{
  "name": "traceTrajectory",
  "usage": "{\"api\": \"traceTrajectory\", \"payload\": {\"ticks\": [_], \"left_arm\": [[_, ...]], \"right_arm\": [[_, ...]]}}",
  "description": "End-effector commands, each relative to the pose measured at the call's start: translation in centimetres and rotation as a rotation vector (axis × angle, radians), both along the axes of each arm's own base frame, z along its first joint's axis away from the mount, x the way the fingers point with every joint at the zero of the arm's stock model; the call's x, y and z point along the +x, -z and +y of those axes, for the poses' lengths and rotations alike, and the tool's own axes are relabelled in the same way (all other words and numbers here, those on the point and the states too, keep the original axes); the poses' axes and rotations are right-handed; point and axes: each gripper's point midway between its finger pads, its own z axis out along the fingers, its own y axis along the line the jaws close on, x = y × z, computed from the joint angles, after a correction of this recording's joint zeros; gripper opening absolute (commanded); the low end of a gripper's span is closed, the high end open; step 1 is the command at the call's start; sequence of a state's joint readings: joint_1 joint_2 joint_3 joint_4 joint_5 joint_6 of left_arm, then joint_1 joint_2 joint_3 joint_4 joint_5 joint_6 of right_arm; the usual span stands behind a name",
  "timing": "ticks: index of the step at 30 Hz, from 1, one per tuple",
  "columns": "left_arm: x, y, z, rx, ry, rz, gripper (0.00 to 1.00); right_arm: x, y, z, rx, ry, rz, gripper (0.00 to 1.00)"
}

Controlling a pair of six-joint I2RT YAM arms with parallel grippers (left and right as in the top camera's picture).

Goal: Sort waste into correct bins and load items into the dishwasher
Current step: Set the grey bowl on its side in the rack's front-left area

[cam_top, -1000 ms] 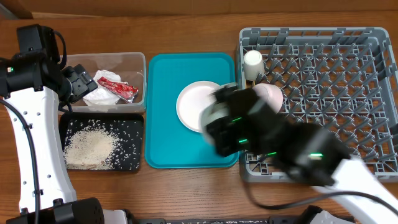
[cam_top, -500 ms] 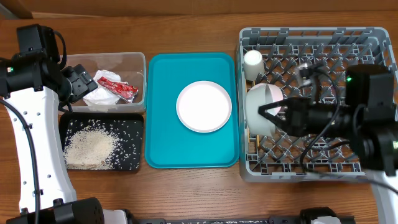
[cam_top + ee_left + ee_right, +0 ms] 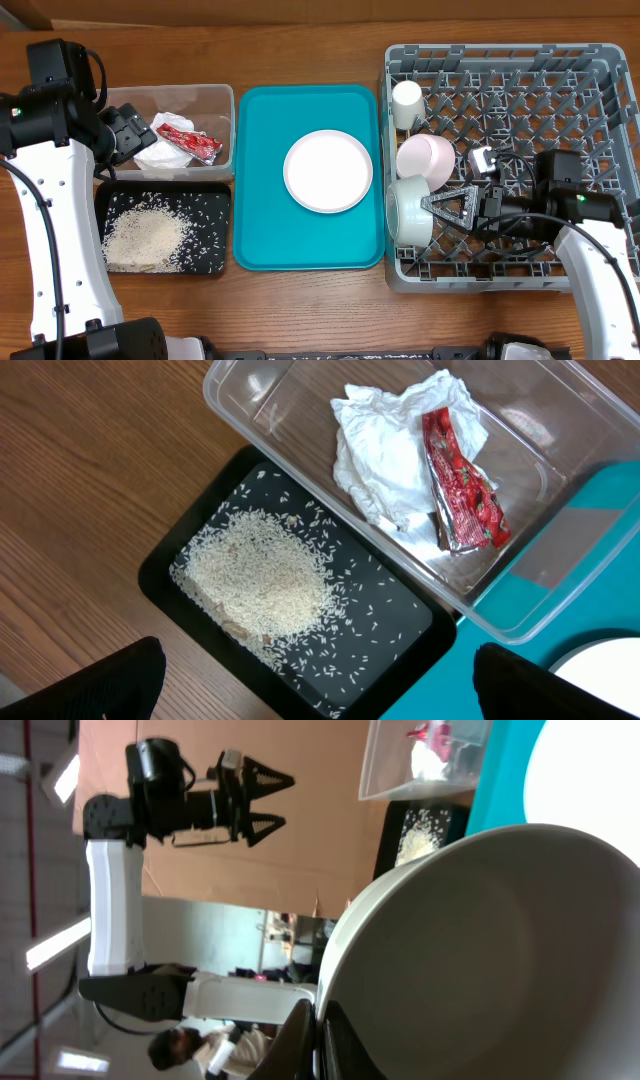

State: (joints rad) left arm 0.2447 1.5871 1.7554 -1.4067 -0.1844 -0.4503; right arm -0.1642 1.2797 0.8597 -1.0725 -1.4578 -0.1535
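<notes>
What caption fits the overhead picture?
Right end effector grips a pale bowl on edge in the grey dish rack.

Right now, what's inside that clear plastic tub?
The clear tub holds a crumpled white tissue with a red wrapper lying partly on it. Anything beneath the tissue is covered.

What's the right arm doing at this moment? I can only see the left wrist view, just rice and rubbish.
Observer: The right gripper is shut on the rim of a pale bowl, held on edge at the dish rack's left side.
Operator: Anything loaded already?
Observer: A white cup and a pink dish sit along the rack's left edge.
Operator: What's on the tray?
Observer: Only one white plate lies on the teal tray.
</notes>
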Motion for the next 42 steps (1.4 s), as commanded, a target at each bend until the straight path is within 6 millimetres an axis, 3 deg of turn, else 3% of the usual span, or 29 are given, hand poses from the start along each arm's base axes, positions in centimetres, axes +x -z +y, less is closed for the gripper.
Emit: {"api": "traceTrajectory", "payload": {"ticks": [1,7,13,24,32,37,42], "left_arm": [[0.2,-0.3,0.3,0.008,-0.008,-0.010,1.00],[0.2,-0.3,0.3,0.008,-0.008,-0.010,1.00],[0.2,-0.3,0.3,0.007,-0.008,-0.010,1.00],[0.2,-0.3,0.3,0.008,-0.008,-0.010,1.00],[0.2,-0.3,0.3,0.008,-0.008,-0.010,1.00],[0.2,-0.3,0.3,0.008,-0.008,-0.010,1.00],[0.2,-0.3,0.3,0.008,-0.008,-0.010,1.00]], "right_arm": [[0.4,0.7,-0.7,0.045,0.025,-0.012,0.04],[0.7,3.3,-1.4,-0.031,0.054,0.036,0.04],[0.8,3.8,-1.8,-0.053,0.070,0.049,0.04],[1.5,5.0,-4.2,-0.114,0.167,0.090,0.05],[2.1,5.0,-5.9,-0.113,0.234,0.091,0.36],[2.7,4.9,-8.0,-0.110,0.314,0.093,0.53],[3.1,4.9,-10.8,-0.100,0.426,0.112,0.55]]}}
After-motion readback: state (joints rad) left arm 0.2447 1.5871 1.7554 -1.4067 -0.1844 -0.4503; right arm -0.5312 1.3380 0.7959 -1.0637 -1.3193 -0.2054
